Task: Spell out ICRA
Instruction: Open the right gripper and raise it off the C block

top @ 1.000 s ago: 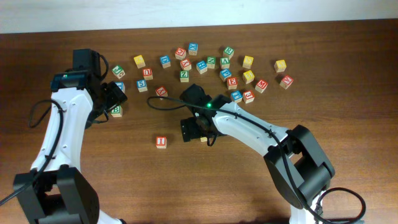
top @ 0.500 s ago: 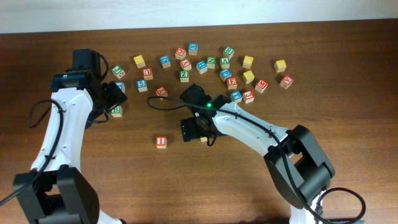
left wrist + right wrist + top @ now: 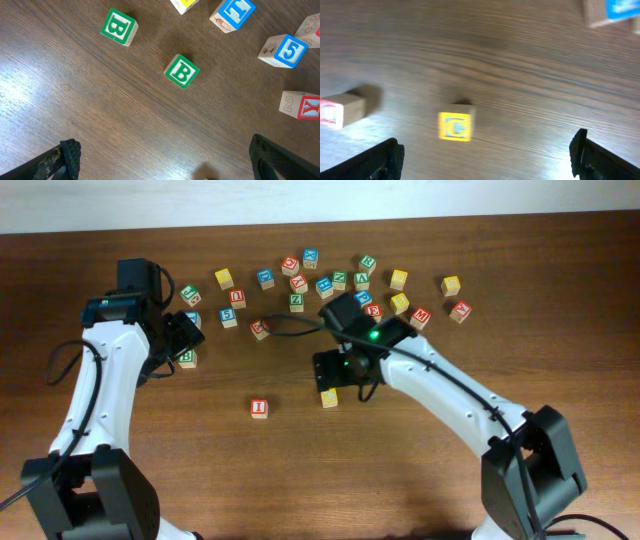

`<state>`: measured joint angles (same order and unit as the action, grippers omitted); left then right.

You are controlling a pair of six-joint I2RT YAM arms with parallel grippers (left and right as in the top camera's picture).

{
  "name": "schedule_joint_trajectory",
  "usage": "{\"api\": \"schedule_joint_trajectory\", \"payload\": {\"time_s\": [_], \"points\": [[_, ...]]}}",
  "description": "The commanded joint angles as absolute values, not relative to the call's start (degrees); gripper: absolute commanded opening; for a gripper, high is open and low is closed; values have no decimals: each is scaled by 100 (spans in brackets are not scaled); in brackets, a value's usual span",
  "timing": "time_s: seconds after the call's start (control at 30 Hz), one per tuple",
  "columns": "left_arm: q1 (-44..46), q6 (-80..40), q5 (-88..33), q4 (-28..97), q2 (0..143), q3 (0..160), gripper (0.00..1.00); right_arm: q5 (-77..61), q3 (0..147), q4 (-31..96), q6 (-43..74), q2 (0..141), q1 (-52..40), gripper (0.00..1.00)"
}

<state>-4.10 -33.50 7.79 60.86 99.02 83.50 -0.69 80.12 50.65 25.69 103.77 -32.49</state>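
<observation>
Already two letters stand in the open middle of the desk (image 3: 220, 480): a red block (image 3: 259, 408) showing an I, and to its right, a gap apart, a yellow block (image 3: 329, 398) whose blurred face looks like a C. The right gripper (image 3: 486, 150) hangs over the yellow block with its jaws spread wide and nothing between them; the block sits free on the wood, slightly to the left of the gripper's centre. The row runs left to right, parallel to the near edge, so the next letter belongs to the right of the yellow block. The loose blocks (image 3: 340, 280) are strewn along the far edge, directly beyond the right gripper, which makes that arm the nearer one for most of them; their letters are too small to read surely. The left gripper (image 3: 162, 150), also wide open and empty, hovers near the left end of that scatter, above two green blocks (image 3: 182, 71) marked B.
</observation>
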Motion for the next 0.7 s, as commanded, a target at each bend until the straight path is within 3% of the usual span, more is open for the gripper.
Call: {"api": "schedule_joint_trajectory", "payload": {"time_s": [0.0,0.67], "points": [[-419,-3385,843,6093,9942,8335,99,67,7979,5212,2528,10357,-3028,98],[-419,-3385,843,6093,9942,8335,99,67,7977,5378,2250,10359,-2993,98]]}}
